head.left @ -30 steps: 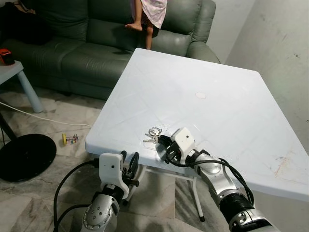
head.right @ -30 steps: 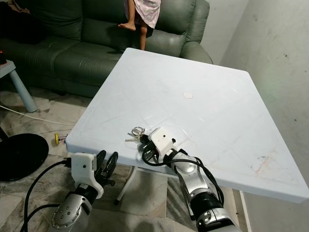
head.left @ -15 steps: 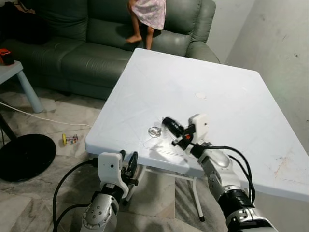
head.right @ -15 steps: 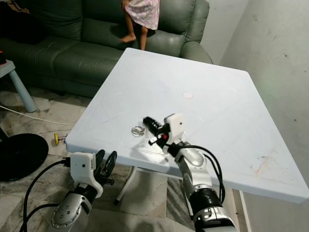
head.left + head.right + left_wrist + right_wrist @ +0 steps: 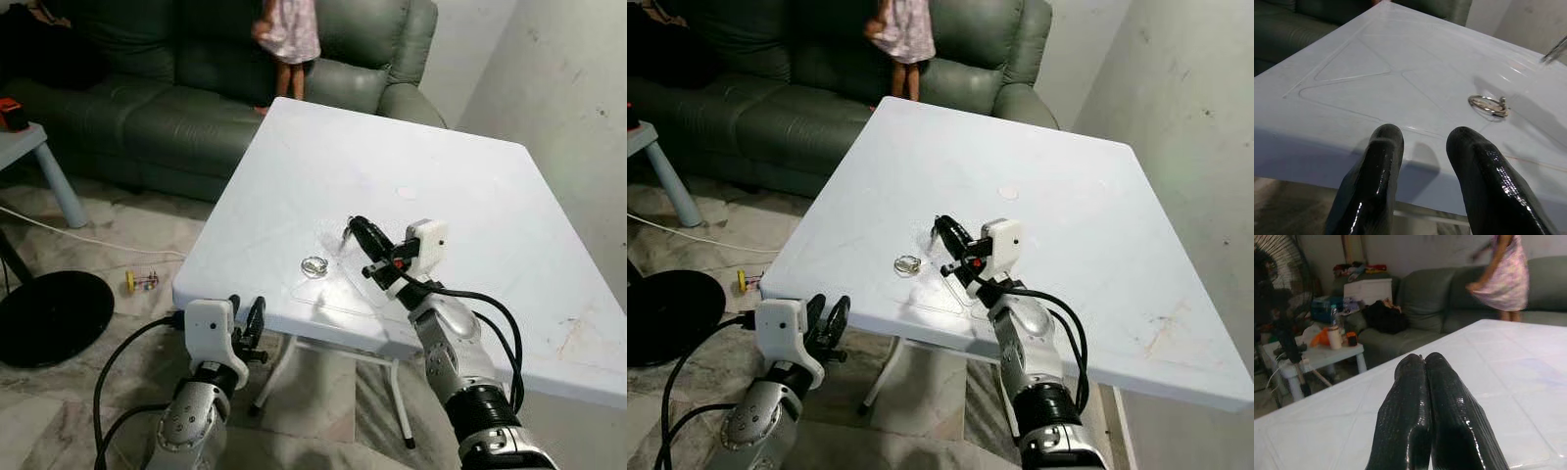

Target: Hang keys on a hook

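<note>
A silver ring is lying on the table [image 5: 460,186], just left of my right gripper [image 5: 355,226], which is hovering pressed together, pinching the keys.

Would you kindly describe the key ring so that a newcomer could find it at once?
Look at the white table in front of the green sofa, near its front-left edge. A small silver key ring lies flat there, just left of the raised right gripper. It is the one metal thing on the tabletop.
</note>
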